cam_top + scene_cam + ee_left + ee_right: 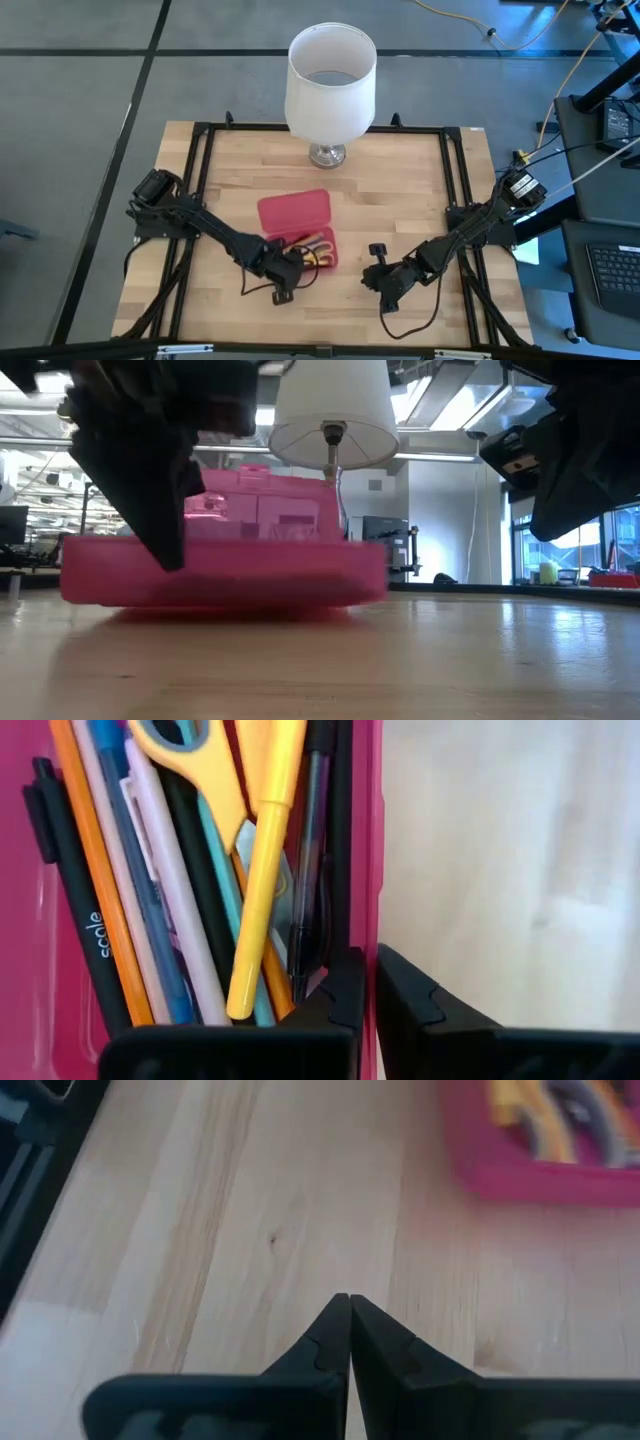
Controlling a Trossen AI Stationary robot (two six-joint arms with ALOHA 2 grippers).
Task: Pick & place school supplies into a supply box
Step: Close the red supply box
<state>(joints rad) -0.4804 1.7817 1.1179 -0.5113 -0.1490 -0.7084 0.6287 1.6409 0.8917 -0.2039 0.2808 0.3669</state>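
Gripping the near wall of the supply box (300, 228), the left gripper (366, 990) pinches its rim. School supplies (200, 870) lie inside, near the table's (400, 200) middle. Right gripper (348, 1342) waits, pressed together. Next, likely: pulling the box toward the front edge.

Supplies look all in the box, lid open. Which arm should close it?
Right, probably. The left gripper is shut on the supply box wall, across from the lid. The right gripper hangs shut over bare table, free.
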